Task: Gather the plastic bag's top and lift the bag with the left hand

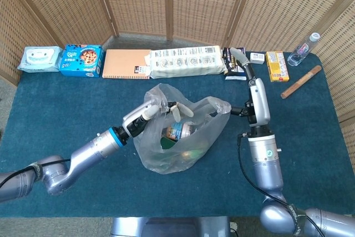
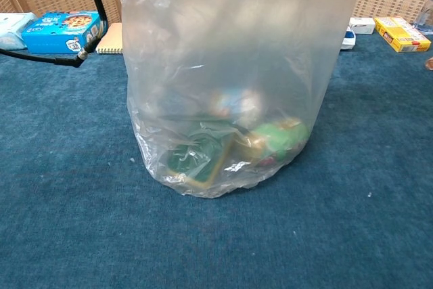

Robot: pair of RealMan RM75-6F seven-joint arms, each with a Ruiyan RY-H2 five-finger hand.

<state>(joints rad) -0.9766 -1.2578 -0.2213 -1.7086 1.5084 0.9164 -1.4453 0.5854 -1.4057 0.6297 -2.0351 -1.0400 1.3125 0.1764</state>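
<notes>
The clear plastic bag (image 1: 180,137) stands upright on the blue table (image 1: 66,109), near its middle, with a small jar (image 1: 176,131) and green packets inside; the left hand (image 1: 157,110) is at the bag's top left rim, fingers closed around a bunched fold of plastic, some fingertips reaching over the opening; the right hand (image 1: 239,59) is raised well behind the bag, near the boxes at the back edge, fingers close together and holding nothing.
</notes>
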